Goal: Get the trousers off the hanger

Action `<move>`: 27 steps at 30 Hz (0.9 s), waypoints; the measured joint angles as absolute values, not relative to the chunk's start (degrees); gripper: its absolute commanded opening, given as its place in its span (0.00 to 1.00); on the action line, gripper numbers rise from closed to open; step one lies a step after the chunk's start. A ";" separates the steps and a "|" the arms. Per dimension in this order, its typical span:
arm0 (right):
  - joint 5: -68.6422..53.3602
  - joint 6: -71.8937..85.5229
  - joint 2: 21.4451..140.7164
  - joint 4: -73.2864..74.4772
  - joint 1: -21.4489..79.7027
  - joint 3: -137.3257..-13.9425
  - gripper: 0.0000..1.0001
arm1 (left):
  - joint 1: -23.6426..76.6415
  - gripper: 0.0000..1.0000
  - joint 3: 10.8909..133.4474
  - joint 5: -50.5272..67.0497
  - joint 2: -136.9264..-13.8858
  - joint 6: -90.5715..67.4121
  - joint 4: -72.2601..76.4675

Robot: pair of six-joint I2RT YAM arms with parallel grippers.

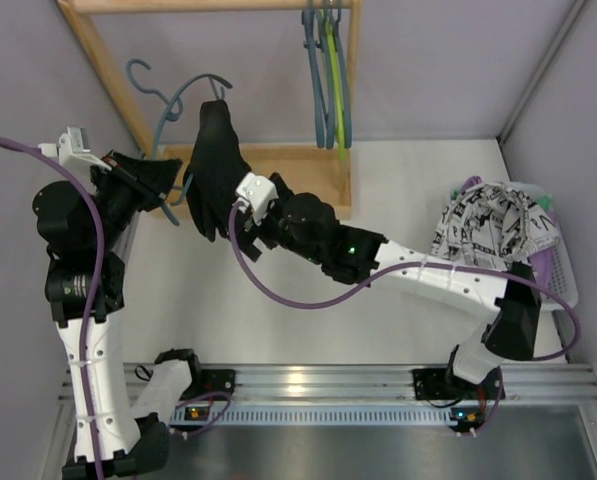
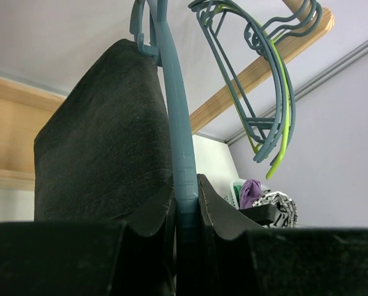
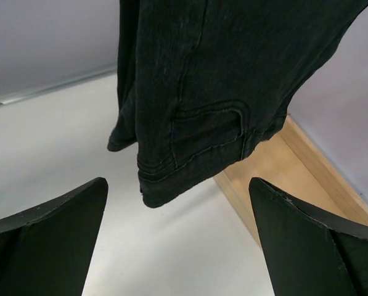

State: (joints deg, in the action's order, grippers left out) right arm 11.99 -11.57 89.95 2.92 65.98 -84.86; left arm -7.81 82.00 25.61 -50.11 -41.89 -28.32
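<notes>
The plain black trousers (image 1: pixel 216 165) hang from a blue-grey hanger (image 1: pixel 168 105) held up in front of the wooden rack. My left gripper (image 1: pixel 150 185) is shut on the hanger's bar (image 2: pixel 185 179), with the black trousers (image 2: pixel 103 148) draped just right of it. My right gripper (image 1: pixel 240 205) is open, its jaws wide apart (image 3: pixel 179 216), just below the trousers' hem (image 3: pixel 196 154) and not touching it. The white black-printed trousers (image 1: pixel 493 225) and the purple trousers (image 1: pixel 468 186) lie in a basket at the right; both also show in the left wrist view (image 2: pixel 279 206) (image 2: pixel 251 192).
A wooden rack (image 1: pixel 278 160) stands at the back, with several empty blue and green hangers (image 1: pixel 328 80) on its rail (image 2: pixel 257 68). Its base board (image 3: pixel 294 172) lies behind my right gripper. The white basket (image 1: pixel 568 285) sits against the right wall. Purple cables loop off both arms.
</notes>
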 measured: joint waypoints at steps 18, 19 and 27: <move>9.74 -6.61 99.24 -5.93 66.32 -90.48 0.99 | -7.81 0.00 79.99 24.58 -49.10 -43.46 -28.42; 9.69 -6.17 100.07 -6.04 66.32 -91.22 0.99 | -7.81 0.00 79.99 24.58 -49.10 -43.51 -28.42; 13.96 -6.98 104.22 -7.14 66.28 -93.08 0.99 | -7.81 0.00 79.99 24.60 -49.10 -43.66 -28.42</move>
State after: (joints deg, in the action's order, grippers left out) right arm 13.96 -6.98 104.22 -7.14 66.28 -93.08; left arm -7.81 79.99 24.60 -49.10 -43.66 -28.42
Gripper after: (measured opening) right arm 0.993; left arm 0.198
